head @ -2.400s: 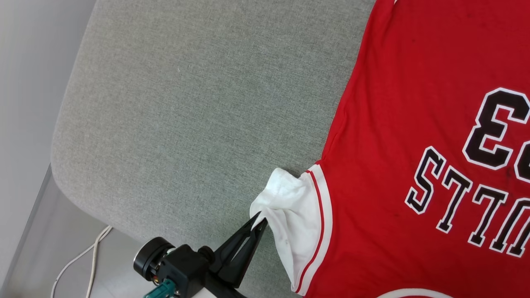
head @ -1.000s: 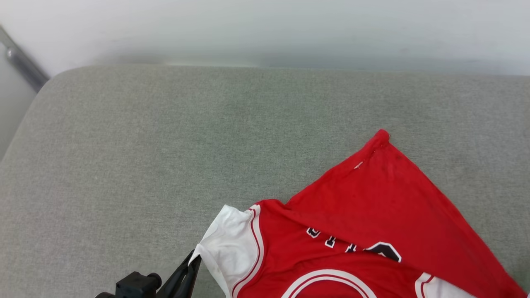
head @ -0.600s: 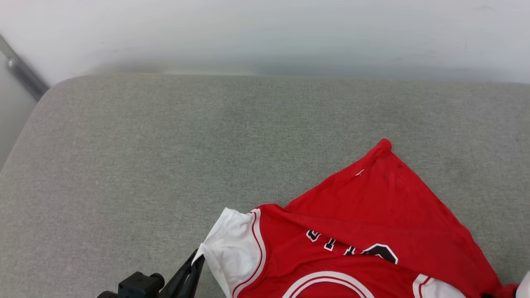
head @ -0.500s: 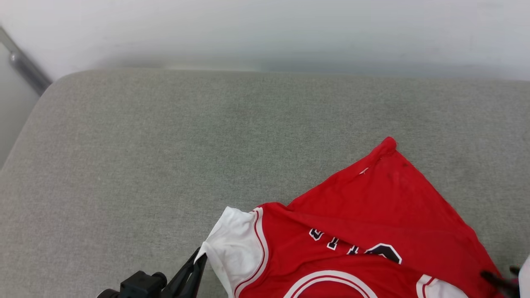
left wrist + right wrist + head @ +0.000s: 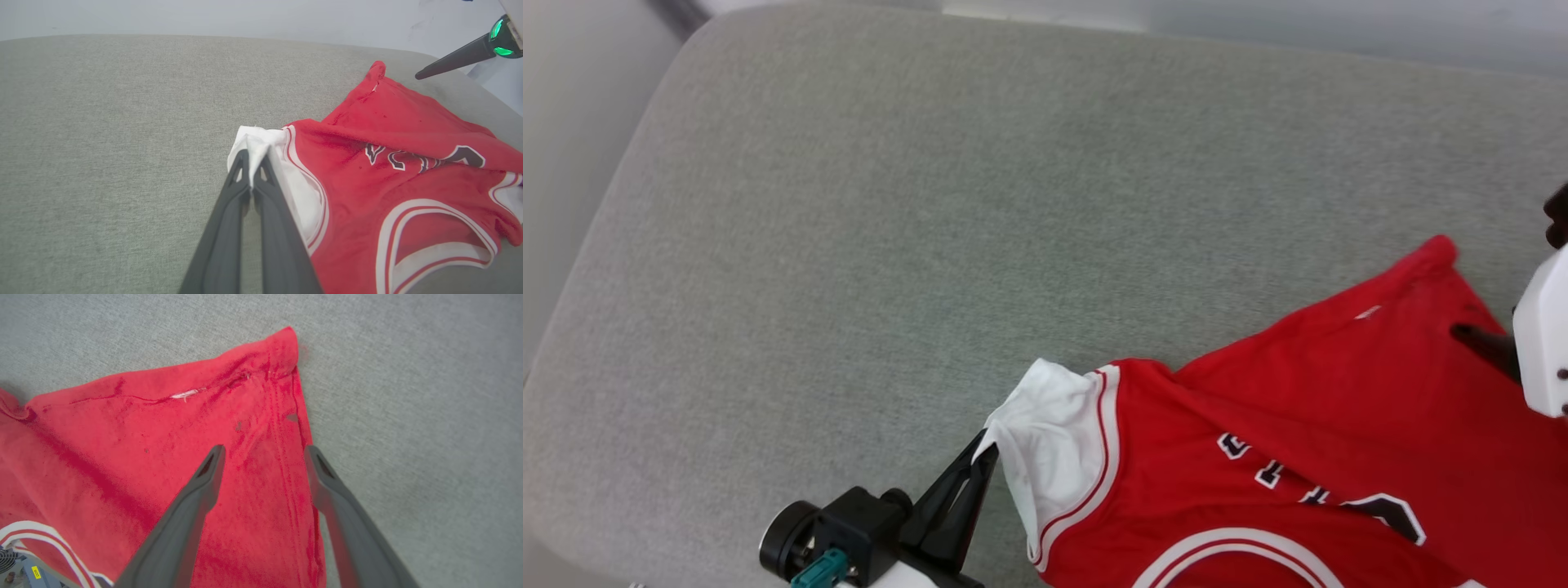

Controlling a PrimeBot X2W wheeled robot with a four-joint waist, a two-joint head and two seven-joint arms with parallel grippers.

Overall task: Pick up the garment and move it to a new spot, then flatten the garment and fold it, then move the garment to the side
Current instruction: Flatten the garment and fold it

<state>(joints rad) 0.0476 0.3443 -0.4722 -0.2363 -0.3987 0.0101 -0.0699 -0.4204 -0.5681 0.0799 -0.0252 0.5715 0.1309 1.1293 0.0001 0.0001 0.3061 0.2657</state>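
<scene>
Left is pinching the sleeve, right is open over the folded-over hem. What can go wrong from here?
1. The left gripper holds only the edge of the white sleeve; a pull may slip it free or bunch the garment.
2. The right gripper hangs open over the folded-over red hem; closing there may catch both layers, so the fold drags along instead of opening flat.

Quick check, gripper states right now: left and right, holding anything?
Left gripper: shut on the garment, pinching its white sleeve.
Right gripper: open, holding nothing, fingers above the garment.
</scene>
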